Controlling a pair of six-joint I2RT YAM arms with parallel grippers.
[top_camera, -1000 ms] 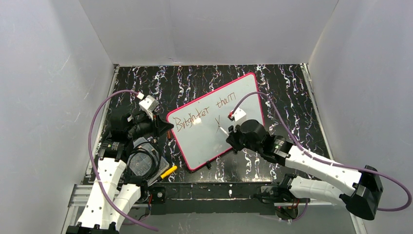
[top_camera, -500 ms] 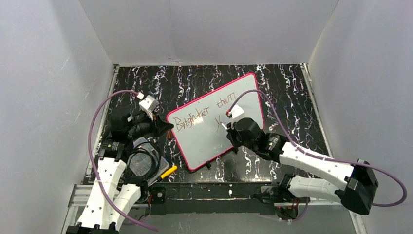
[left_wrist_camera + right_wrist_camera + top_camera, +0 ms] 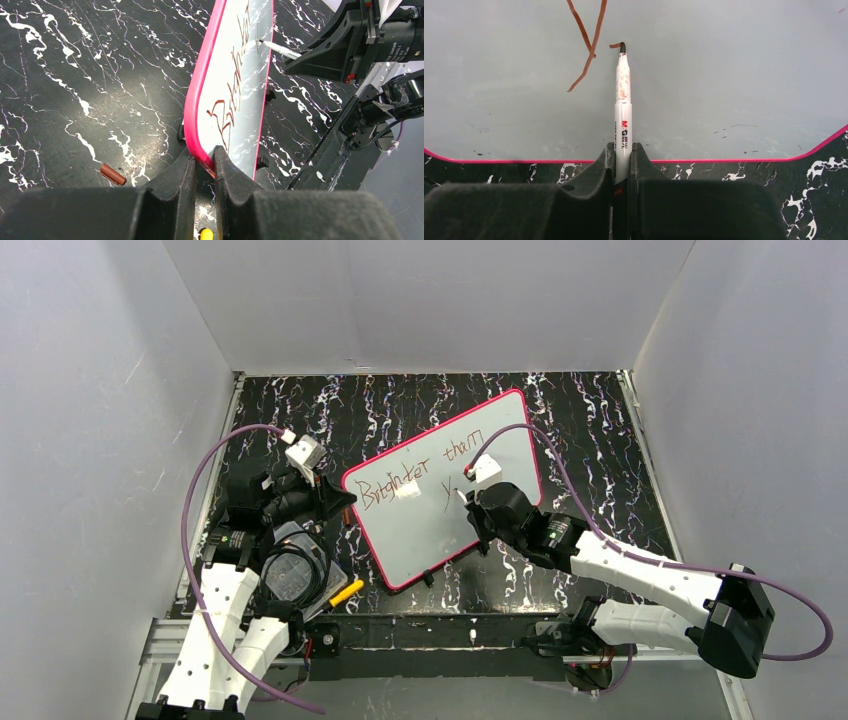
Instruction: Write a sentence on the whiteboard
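Observation:
The whiteboard [image 3: 425,535], pink-framed, lies tilted on the black marbled table. The sentence [image 3: 420,472] on it reads "Brighter than" in reddish-brown, with a "Y" [image 3: 586,45] below. My left gripper [image 3: 204,157] is shut on the whiteboard's pink left edge [image 3: 197,125]. My right gripper [image 3: 623,150] is shut on a white marker [image 3: 623,110], over the board's near edge. The marker's tip [image 3: 622,47] touches the board just right of the "Y", at the end of a short fresh stroke. The left wrist view also shows the marker [image 3: 280,49] on the board.
A brown marker cap [image 3: 113,174] lies on the table left of the board. A yellow-tipped thing [image 3: 347,592] and a round dark object [image 3: 290,575] sit beside the left arm's base. Small black clips [image 3: 262,161] stick out at the board's near edge. White walls enclose the table.
My right arm has shifted a little left and farther over the board with the marker, which has moved from the "Y" to just beside it. The left arm has not moved.

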